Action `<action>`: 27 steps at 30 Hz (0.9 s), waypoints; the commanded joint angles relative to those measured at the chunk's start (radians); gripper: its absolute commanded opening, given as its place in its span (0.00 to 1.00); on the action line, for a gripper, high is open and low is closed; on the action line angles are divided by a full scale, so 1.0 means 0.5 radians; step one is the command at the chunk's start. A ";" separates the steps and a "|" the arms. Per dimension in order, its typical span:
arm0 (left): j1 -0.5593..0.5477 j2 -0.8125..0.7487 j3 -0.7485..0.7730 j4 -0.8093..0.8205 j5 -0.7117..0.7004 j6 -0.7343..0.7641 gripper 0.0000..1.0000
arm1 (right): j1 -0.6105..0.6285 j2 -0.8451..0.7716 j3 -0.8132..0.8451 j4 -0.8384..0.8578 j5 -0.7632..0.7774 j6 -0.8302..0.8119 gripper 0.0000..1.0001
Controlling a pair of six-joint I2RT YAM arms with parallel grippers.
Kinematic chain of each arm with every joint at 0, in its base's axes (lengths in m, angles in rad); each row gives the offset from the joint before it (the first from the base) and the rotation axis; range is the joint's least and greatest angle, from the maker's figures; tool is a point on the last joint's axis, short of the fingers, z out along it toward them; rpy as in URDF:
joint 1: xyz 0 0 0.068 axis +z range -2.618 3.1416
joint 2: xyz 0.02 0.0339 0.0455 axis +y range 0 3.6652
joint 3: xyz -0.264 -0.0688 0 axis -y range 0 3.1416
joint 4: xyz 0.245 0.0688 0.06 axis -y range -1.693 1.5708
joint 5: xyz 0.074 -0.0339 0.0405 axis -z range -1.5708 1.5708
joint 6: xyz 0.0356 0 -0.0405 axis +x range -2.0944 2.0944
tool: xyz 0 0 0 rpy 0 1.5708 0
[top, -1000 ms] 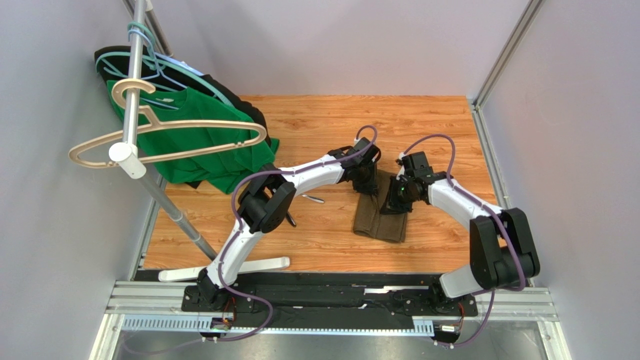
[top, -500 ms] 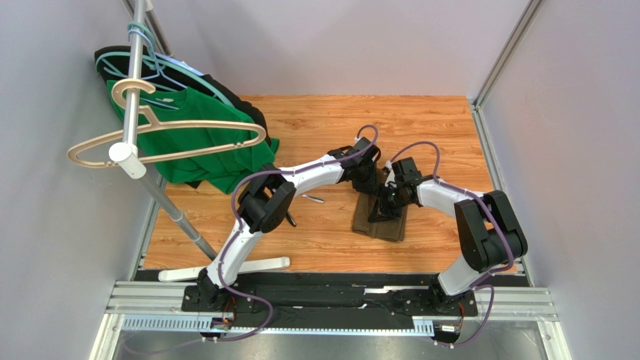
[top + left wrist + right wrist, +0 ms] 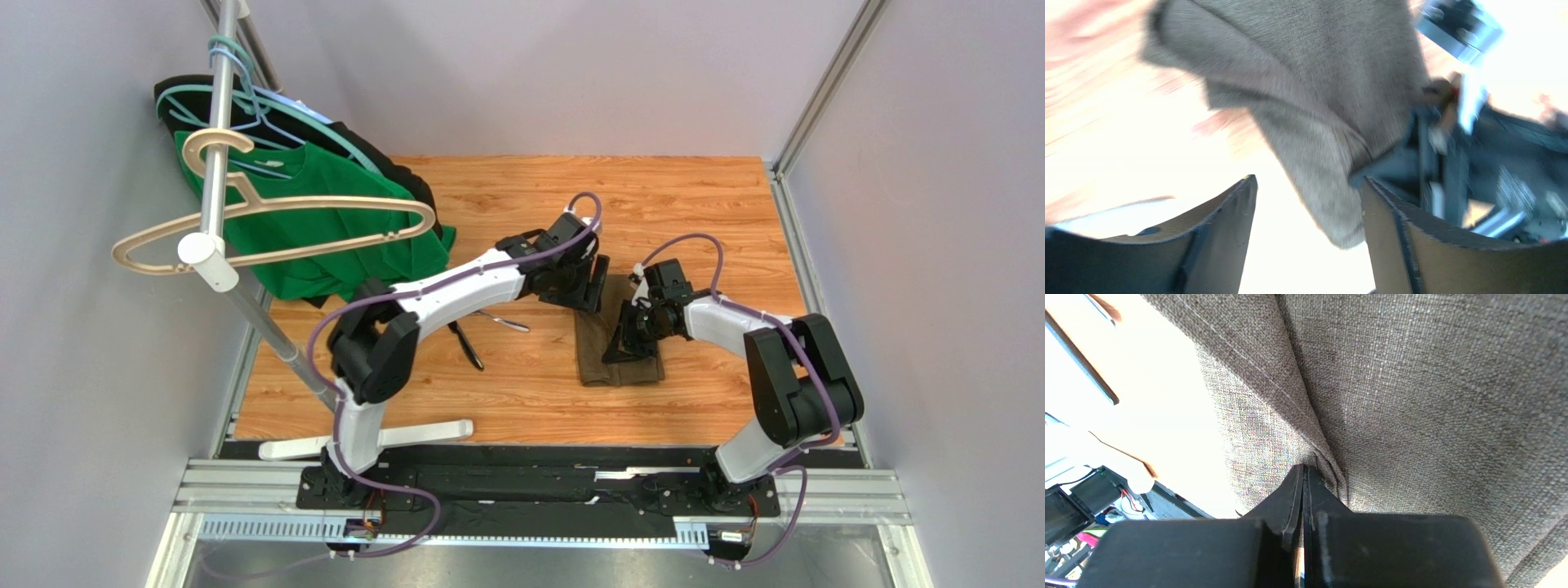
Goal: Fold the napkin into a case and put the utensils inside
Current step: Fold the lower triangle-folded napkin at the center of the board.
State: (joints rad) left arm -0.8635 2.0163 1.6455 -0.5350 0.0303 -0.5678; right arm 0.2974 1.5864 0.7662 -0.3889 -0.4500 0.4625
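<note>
The left arm (image 3: 472,276) reaches way out from its base, elbow bent up near the green shirt (image 3: 356,263), with the forearm running flat to the right from there. The left gripper (image 3: 589,284) sits tilted at the end of it, and its fingers (image 3: 1223,233) are spread wide with nothing between them. The right arm (image 3: 736,321) is folded tight, with its elbow sticking out far to the right of the shirt and its forearm angled back in toward the left gripper. The right gripper (image 3: 1303,471) is pressed together, pinching a fold of the napkin (image 3: 611,363).

The shirt hangs off a rack pole (image 3: 218,123) along with a wooden hanger (image 3: 282,227) and a black garment (image 3: 411,184) behind it. All of that stays at the left side of the wooden table (image 3: 687,208), apart from both grippers. The utensils (image 3: 471,348) lie on the table just right of the shirt's lower edge, partly under the left forearm, so you only see bits of them.

The napkin lies well to the right of the shirt, past the utensils, as a narrow folded strip. The right gripper holds a fold in the middle of its near half and the open left gripper is just at its far end. From the left wrist view the cloth looks lifted in a loose drape just beyond the open fingers, though that view is blurry.
</note>
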 commanded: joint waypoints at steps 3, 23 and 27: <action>0.024 -0.360 -0.302 0.033 -0.076 0.026 0.64 | -0.006 -0.071 -0.057 0.035 -0.008 -0.091 0.00; 0.405 0.177 0.105 0.008 0.359 0.617 0.33 | -0.009 -0.099 0.041 -0.020 0.010 -0.072 0.00; 0.408 0.155 0.001 0.088 0.292 0.694 0.50 | -0.009 -0.102 0.054 -0.035 0.004 -0.078 0.00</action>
State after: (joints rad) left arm -0.6590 2.1063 1.6825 -0.5236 0.1932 -0.3065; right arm 0.2935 1.5631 0.7574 -0.4011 -0.4545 0.4397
